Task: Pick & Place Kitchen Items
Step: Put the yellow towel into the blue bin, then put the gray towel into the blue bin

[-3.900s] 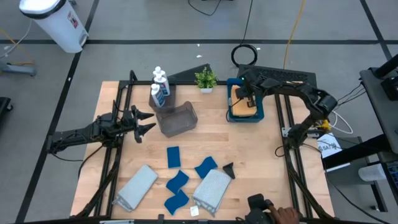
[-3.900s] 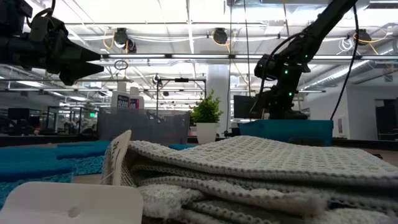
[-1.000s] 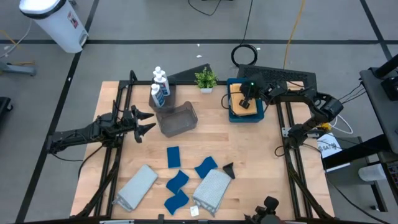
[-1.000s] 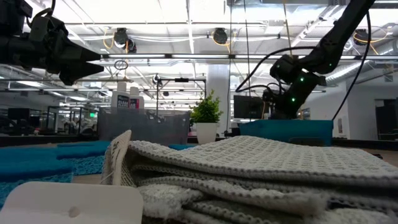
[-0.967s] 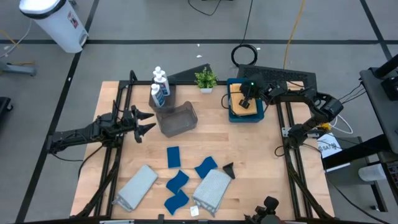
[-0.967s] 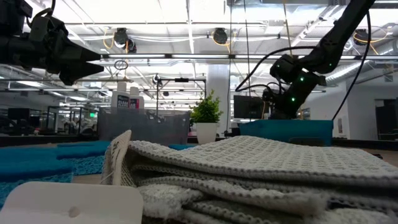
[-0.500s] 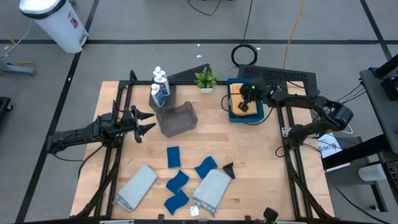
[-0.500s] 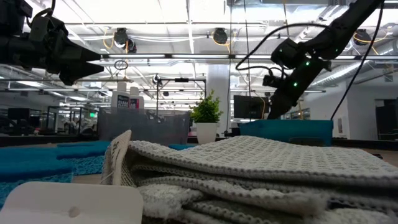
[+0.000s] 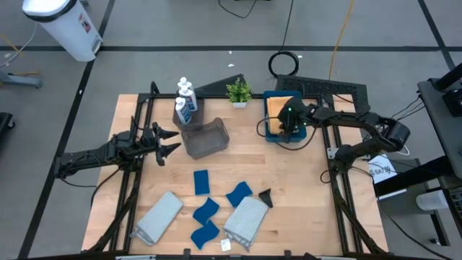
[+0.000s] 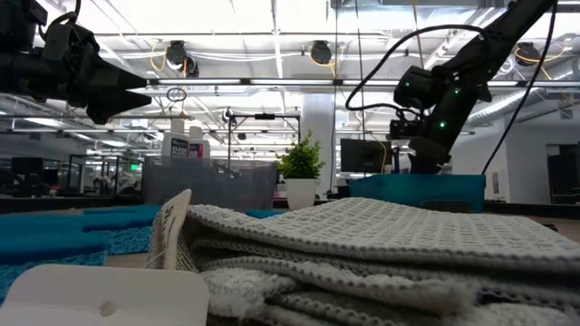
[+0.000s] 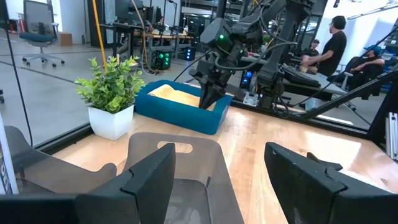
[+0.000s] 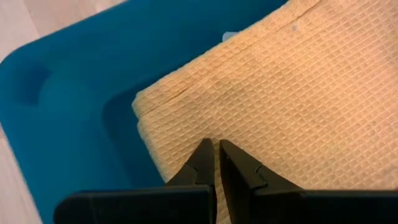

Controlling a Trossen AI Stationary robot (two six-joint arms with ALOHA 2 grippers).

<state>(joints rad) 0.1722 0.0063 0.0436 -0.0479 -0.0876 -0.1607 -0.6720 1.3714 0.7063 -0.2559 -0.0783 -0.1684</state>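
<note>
An orange cloth (image 12: pixel 292 93) lies folded in the blue tray (image 9: pixel 266 115) at the table's far right. My right gripper (image 12: pixel 215 148) is shut and slants down over the cloth's near corner. My left gripper (image 9: pixel 173 141) waits open and level at the table's left, nothing between its fingers. Three white bottles (image 9: pixel 185 100) stand at the far left. Several blue sponges (image 9: pixel 206 211) and two grey folded cloths (image 9: pixel 247 219) lie flat near the front edge. My right gripper comes slanting down from the table's right, with its shut fingertips (image 12: pixel 205 155) over the orange cloth's corner (image 12: pixel 158 106) inside the tray. I cannot tell whether the tips touch the cloth. The cloth lies flat in the tray.
A grey see-through basket (image 9: pixel 206 137) sits just ahead of my left gripper. A small potted plant (image 9: pixel 238 90) stands beside the tray's far left corner. A small dark object (image 9: pixel 264 195) lies by the grey cloth. Bare wood lies between basket and tray. People show beyond the table (image 11: pixel 326 43).
My right gripper has moved over the tray toward the table's near edge, tipping and rolling as it went, and has stayed shut. The orange cloth has kept its place in the tray.
</note>
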